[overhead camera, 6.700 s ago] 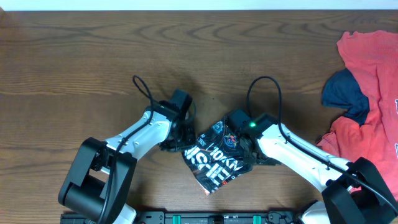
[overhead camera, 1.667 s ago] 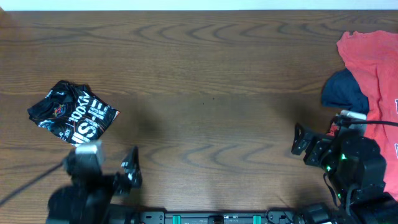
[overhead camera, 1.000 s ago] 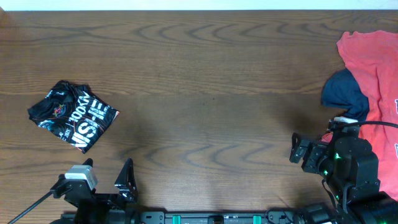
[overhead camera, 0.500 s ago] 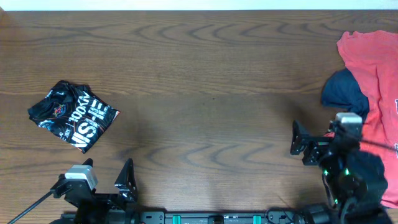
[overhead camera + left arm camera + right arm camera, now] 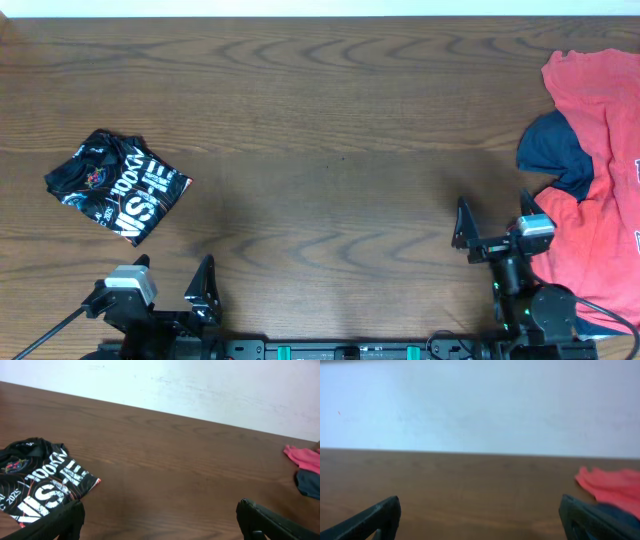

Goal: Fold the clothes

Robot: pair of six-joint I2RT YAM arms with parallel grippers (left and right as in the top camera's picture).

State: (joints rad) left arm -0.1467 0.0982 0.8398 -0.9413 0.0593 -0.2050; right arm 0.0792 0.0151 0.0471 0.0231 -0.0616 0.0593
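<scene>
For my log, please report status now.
Left claw open, empty. Right claw open, empty. Black jersey folded, lying far left. Nothing blocking it.

table (image 5: 330, 150): dark brown wood grain | wall (image 5: 480, 405): plain white | light: even

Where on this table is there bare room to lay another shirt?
The whole wooden middle of the table is bare, between the black jersey at the left and the red T-shirt and navy garment at the right. Crowded: the right edge, and the near edge by the open left gripper and right gripper.
</scene>
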